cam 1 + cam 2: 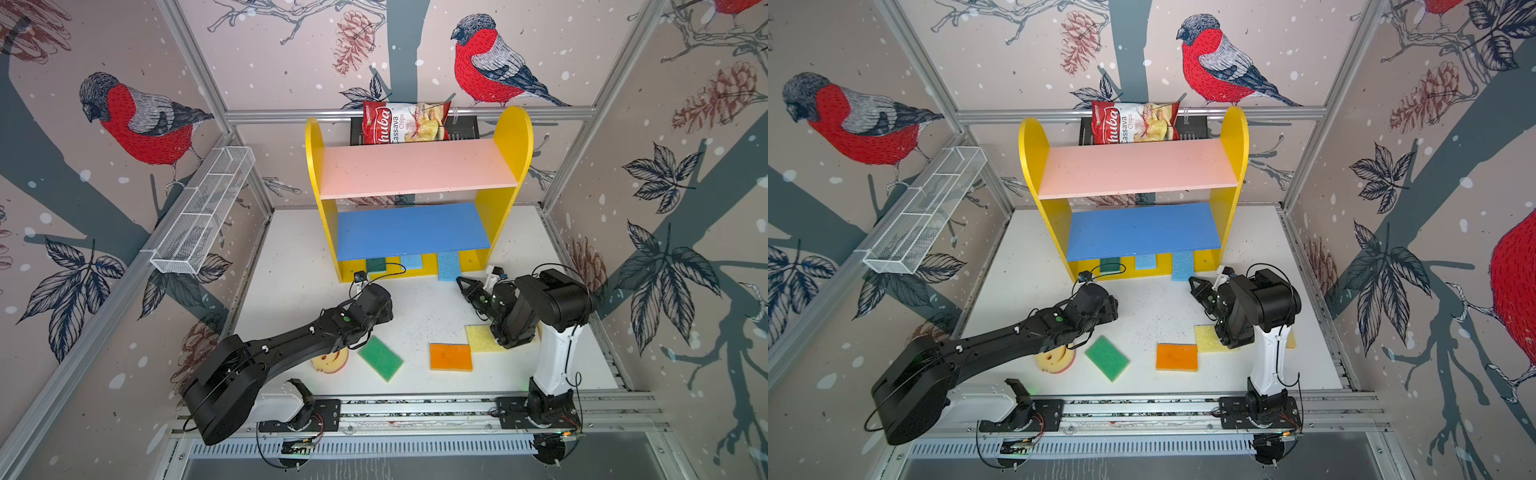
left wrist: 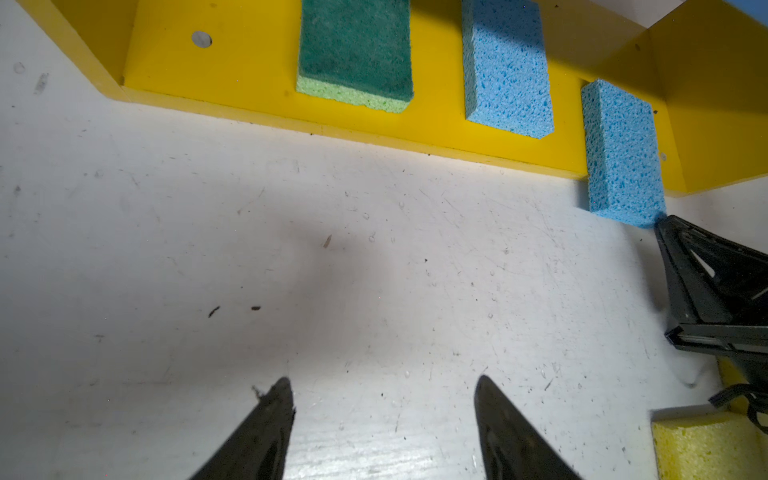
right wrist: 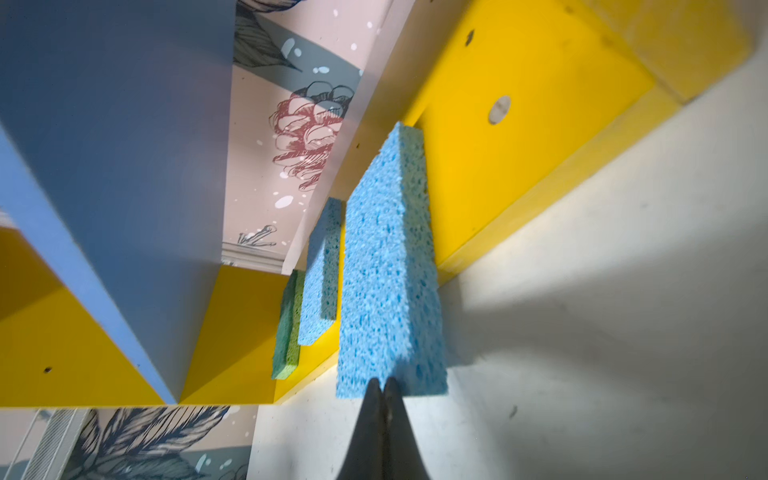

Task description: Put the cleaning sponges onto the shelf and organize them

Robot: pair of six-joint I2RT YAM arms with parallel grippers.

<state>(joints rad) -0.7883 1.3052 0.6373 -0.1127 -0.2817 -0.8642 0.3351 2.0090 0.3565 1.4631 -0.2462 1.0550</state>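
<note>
The shelf [image 1: 513, 137] has a pink top board, a blue middle board and a yellow base [image 2: 249, 75]. On the base lie a dark green sponge [image 2: 357, 45] and a light blue sponge [image 2: 505, 66]. A second light blue sponge [image 3: 386, 270] sticks out over the base's front edge. My right gripper [image 3: 382, 380] is shut, its tips against that sponge's near end. My left gripper [image 2: 383, 382] hangs open over bare table in front of the shelf, holding nothing. On the table lie a green sponge [image 1: 380, 358], an orange sponge [image 1: 451, 357], a yellow sponge [image 1: 480, 337] partly under the right arm, and a round smiley sponge [image 1: 330, 361] partly under the left arm.
A red-white chips bag [image 1: 403, 122] stands in a black basket [image 1: 465, 126] behind the shelf. A white wire basket [image 1: 203, 216] hangs on the left wall. Both arm bases sit on the metal rail [image 1: 415, 409] along the table's front edge.
</note>
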